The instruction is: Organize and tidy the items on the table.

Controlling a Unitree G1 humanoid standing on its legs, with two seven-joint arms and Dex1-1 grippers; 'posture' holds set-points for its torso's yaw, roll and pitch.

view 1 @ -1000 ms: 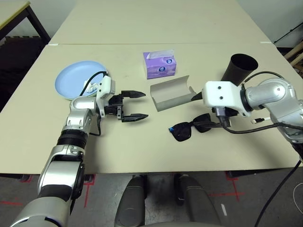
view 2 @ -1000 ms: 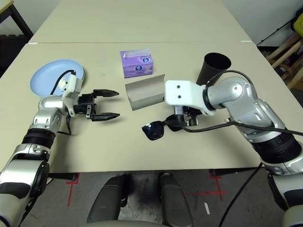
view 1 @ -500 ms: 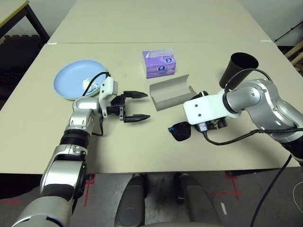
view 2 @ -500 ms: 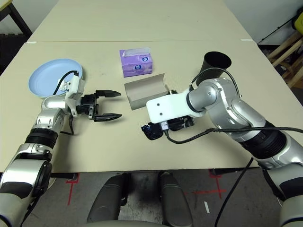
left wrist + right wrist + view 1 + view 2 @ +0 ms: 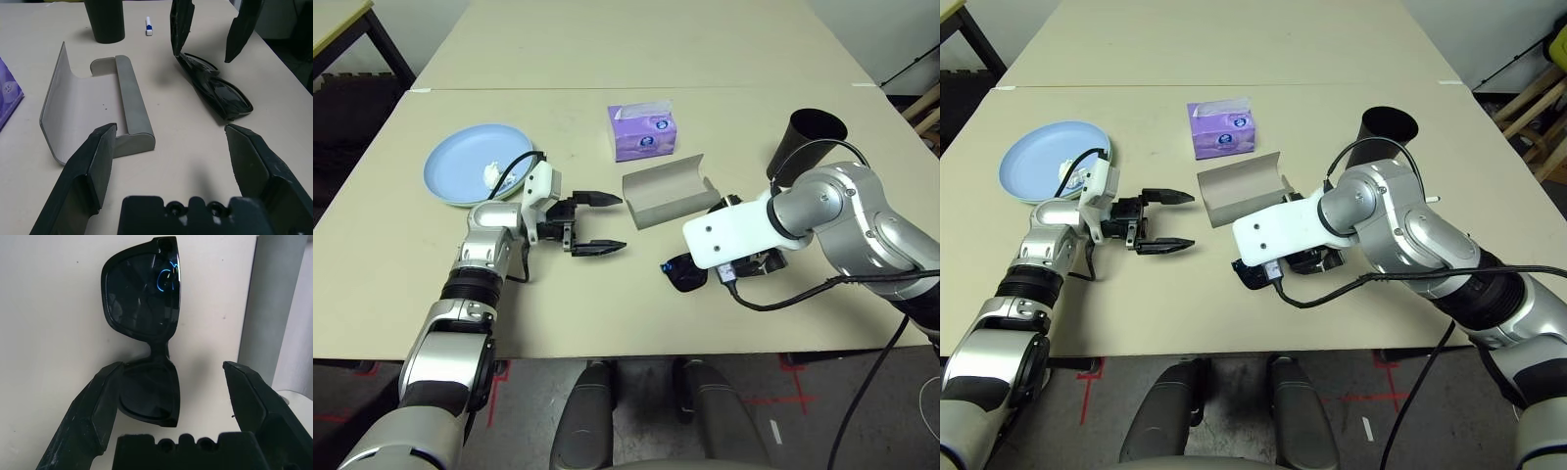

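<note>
R gripper is hanging over the black sunglasses, fingers spread wide w/ nothing pinched. One finger is sitting over the edge of the nearer lens; whether it's touching can't be told. The other finger is standing clear, on the side toward the grey glasses case. The sunglasses are lying flat on the table, near-centre, just in front of the case, w/ one lens poking out left from under the R wrist's white block in the head views.

L gripper is hovering left of centre, pointing right, roughly level, fingers also spread apart & empty. It's aimed at the case and just short of it.

The case is lying open, lid up, at mid-table between both grippers. The purple tissue box is sitting just beyond it, on the far side, white tissue showing at its top. The black tapered cup is standing upright to the far right, behind the R forearm. The white blue-capped pen is lying on the table beside the cup.

The light blue plate is resting far left, behind the L wrist, w/ the crumpled white tissue lying on it near its right rim.
</note>
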